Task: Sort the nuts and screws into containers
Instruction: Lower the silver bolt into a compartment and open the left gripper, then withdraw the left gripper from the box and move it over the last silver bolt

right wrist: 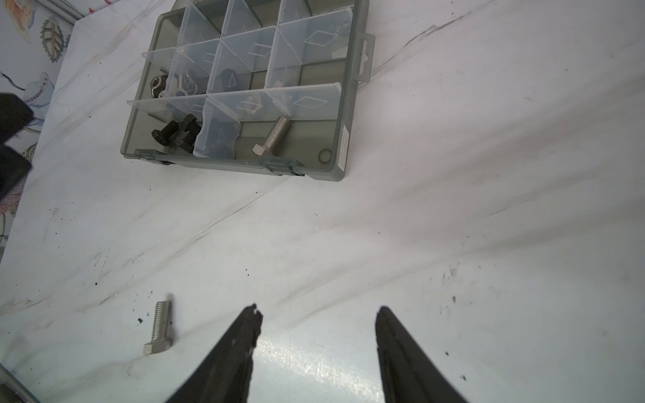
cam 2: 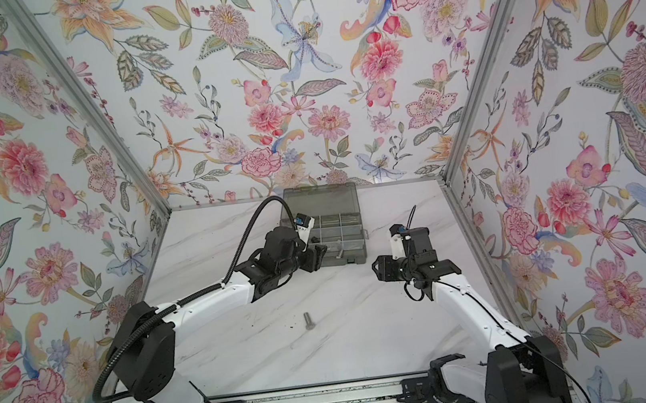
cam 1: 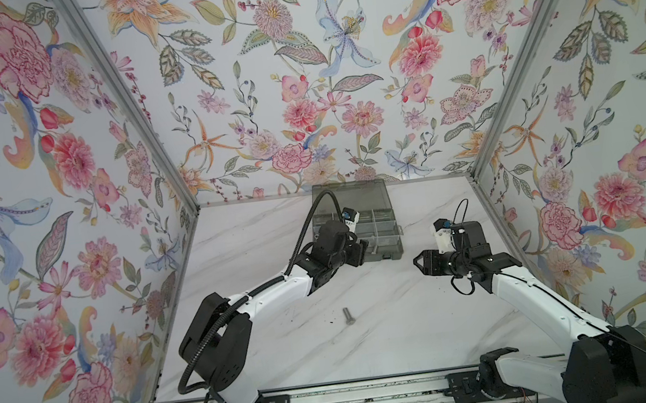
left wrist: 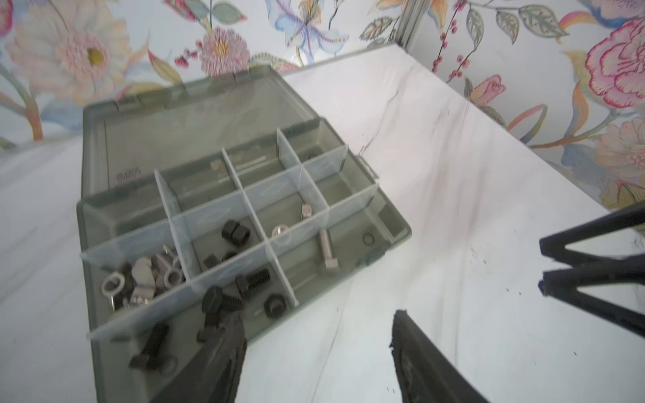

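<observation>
1. Flowered walls close round a white marbled counter. A smoky box stands at its back, lid up.
2. One loose screw is left out. It is silver and hex-headed, and lies flat on the bare counter between the two arms, well apart from the box.
3. Inside the box, black screws lie in a front cell and a silver screw in the front cell next to it. Wing nuts and black nuts sit in the row behind.
4. Our left gripper hangs over the box's front edge by the black screws, jaws apart with nothing between them.
5. Our right gripper hovers above the counter near the box's front corner, jaws also apart and empty. Its wrist view shows the loose screw close by.
6. We judge the sort nearly done. Only the loose screw needs a cell, most likely the one holding the silver screw.
7. We expect it to be stiff steel, light, hard and smooth. The round shank may roll on the slick counter or squirt out of a skewed pinch.
8. We would take it across the threaded shank near the middle, jaws square to its length and tips down to the surface. The threads give some bite, while the head is short and easy to miss.
</observation>
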### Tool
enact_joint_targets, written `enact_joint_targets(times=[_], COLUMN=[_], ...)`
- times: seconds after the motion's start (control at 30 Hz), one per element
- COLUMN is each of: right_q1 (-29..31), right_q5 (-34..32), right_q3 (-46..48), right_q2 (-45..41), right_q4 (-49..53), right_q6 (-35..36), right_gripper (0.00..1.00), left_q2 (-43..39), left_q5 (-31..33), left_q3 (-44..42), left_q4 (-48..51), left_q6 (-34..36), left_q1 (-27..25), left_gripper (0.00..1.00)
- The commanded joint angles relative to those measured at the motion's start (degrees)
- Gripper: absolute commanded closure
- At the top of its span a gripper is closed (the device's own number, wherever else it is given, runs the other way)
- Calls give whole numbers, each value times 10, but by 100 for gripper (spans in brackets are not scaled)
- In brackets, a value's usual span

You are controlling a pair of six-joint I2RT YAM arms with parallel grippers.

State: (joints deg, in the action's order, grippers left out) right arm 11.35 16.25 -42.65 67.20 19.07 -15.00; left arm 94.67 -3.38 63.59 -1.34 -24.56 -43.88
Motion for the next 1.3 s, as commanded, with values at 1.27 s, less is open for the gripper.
enact_joint_targets(times=[1.27], right_q1=[27], right_q5=[105], right_q3=[11], right_q2=[43], right_q4=[-61], right_q6=[11], right_gripper=[38], left_q2=[-69], left_q5=[75], left_q3=[-161], left_q4=[208], left_q6=[-376], left_q1=[-171], left_gripper=[3])
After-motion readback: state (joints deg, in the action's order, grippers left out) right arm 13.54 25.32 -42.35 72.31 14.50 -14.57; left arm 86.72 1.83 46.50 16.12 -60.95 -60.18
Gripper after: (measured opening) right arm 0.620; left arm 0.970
